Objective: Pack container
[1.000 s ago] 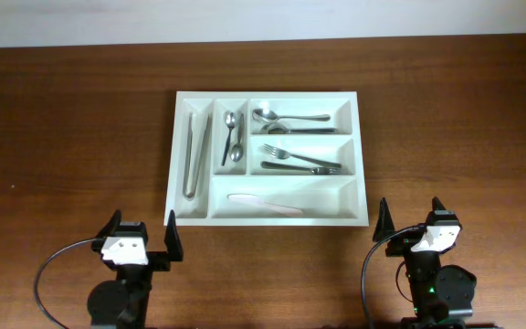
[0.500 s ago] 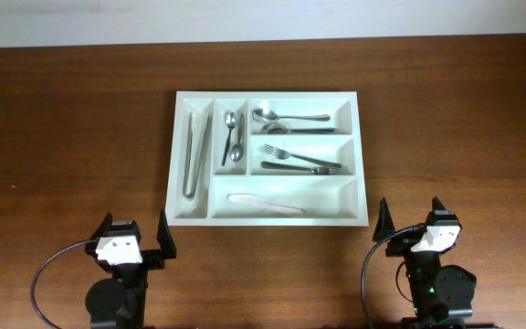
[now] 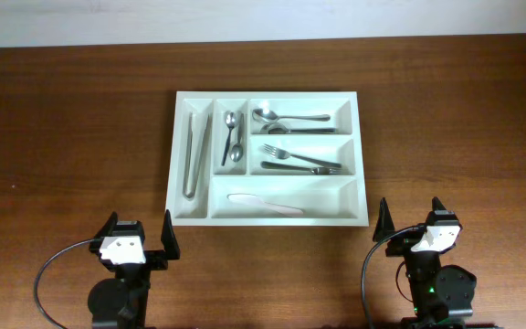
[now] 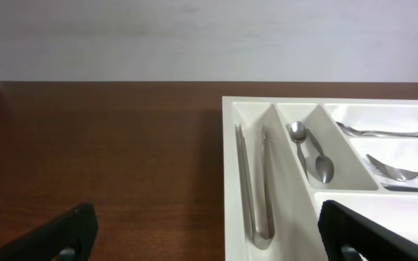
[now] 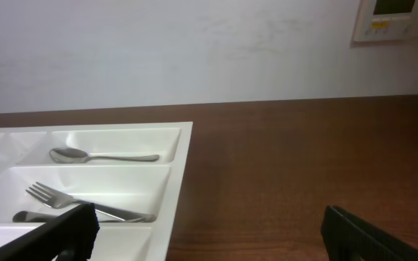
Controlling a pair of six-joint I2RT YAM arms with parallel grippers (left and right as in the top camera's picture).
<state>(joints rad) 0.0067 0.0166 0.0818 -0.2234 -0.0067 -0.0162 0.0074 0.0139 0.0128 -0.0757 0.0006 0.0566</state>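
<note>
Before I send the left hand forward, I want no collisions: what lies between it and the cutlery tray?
Nothing but bare wooden table, as the overhead view shows: the open left hand sits just off the cutlery tray's near left corner.

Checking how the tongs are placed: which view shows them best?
Overhead: the tongs lie whole in the container, leftmost compartment. Left wrist shows them closer but foreshortened; right wrist misses them.

My left gripper [image 3: 139,227] sits well above the table and pulled back, pointing straight ahead. Its two black fingers [image 4: 53,235] are spread wide apart. My right gripper [image 3: 409,212] looks just the same (well above the table, pulled back, fingers wide). The two grippers sit well apart, side by side.
</note>
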